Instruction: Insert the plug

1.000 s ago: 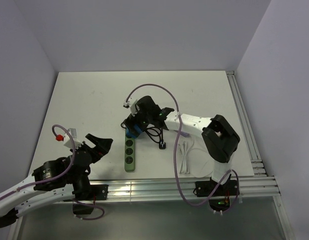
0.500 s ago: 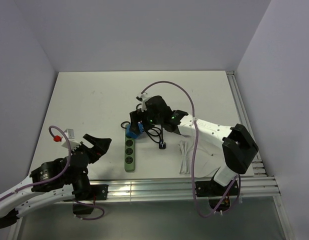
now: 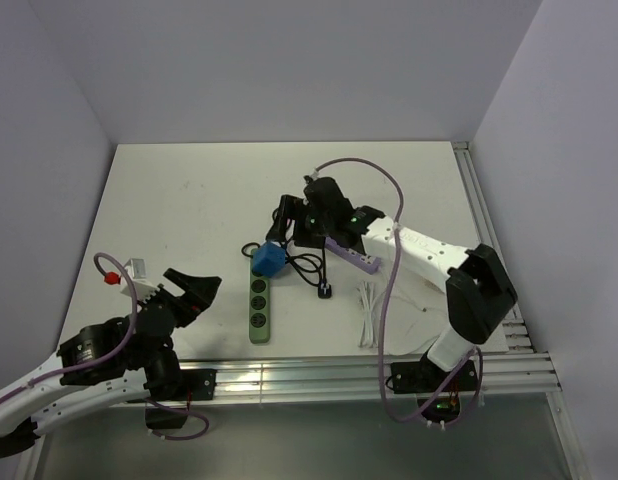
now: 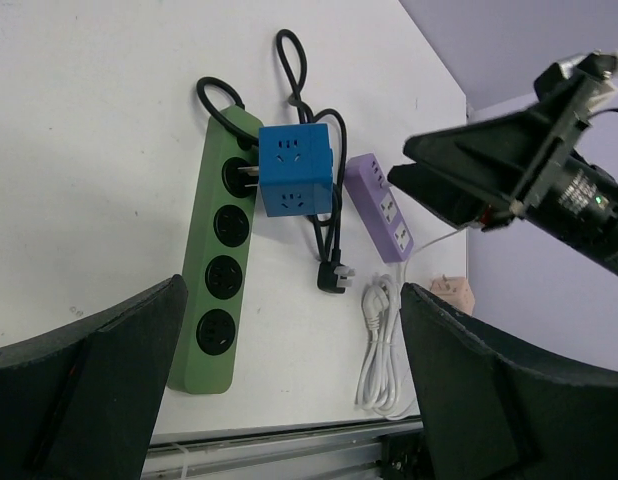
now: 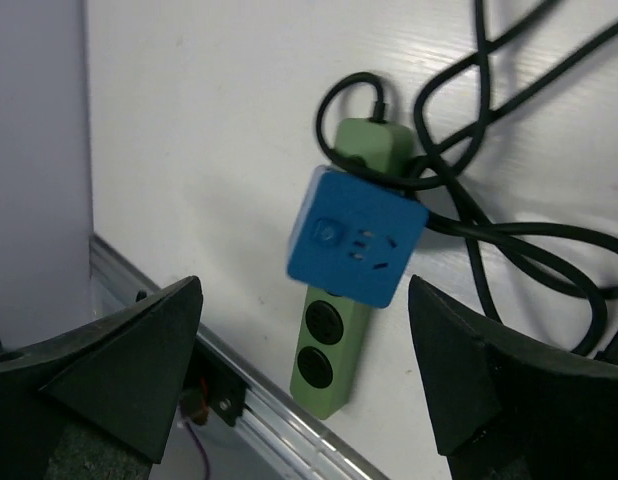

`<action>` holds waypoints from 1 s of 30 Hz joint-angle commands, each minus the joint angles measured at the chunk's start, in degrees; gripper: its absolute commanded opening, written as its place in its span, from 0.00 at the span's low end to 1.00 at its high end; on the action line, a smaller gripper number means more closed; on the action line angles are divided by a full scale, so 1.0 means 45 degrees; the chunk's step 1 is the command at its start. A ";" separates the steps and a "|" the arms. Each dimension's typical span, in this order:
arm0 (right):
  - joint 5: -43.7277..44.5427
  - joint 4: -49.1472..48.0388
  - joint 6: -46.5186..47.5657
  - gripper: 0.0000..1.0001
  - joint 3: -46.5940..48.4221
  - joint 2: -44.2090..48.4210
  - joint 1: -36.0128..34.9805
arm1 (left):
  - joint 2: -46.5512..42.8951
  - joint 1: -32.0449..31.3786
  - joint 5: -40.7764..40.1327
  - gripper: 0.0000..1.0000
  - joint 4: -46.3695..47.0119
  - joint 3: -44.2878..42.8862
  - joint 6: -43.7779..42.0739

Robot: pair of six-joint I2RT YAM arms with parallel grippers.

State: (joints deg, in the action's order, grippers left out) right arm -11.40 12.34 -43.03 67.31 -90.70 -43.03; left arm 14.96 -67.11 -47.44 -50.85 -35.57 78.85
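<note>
While the left hand [image 3: 196, 283] hangs open, the right hand [image 3: 287, 225] hovers open near the plug [image 3: 270, 260].

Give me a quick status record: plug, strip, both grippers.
plug: blue cube at the end socket, tilted, prongs partly showing, not flush
green strip: other three sockets empty
right gripper: open, close to plug, not touching
left gripper: open, empty, far from plug
nearby: purple strip, white cable, black cord
</note>
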 commanded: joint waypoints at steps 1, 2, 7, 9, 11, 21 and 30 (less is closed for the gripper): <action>0.0873 0.2330 -0.1862 0.90 0.1619 -0.1130 0.0127 | -0.0083 0.0031 -0.0102 0.93 0.0070 -0.0103 -0.0139; 0.0834 0.2588 -0.1981 0.90 0.1818 -0.1347 0.0147 | -0.0082 0.0031 -0.0102 0.93 0.0031 -0.0161 -0.0178; 0.0423 0.2315 -0.2314 0.93 0.2091 -0.1817 0.0147 | -0.0102 0.0031 -0.0180 0.93 -0.0048 -0.0220 -0.0198; 0.0462 0.2627 -0.2140 0.93 0.2424 -0.2071 0.0186 | -0.0219 0.0031 -0.0181 0.93 -0.0028 -0.0220 -0.0275; 0.0347 0.2747 -0.2099 0.93 0.2660 -0.2306 0.0186 | -0.0355 0.0031 -0.0200 0.93 -0.0067 -0.0259 -0.0334; -0.0026 0.2317 -0.1807 0.93 0.2796 -0.3048 0.0147 | -0.0688 0.0031 -0.0317 0.93 -0.0165 -0.0279 -0.0432; -0.0396 0.1829 -0.1650 0.86 0.2796 -0.3439 0.0147 | -0.0532 0.0031 -0.0278 0.94 0.0050 -0.0259 -0.0530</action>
State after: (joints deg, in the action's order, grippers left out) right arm -11.92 22.98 -51.11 77.28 -105.49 -42.24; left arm 12.29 -67.11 -47.88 -51.70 -35.59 77.84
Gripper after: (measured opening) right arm 0.877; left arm 0.938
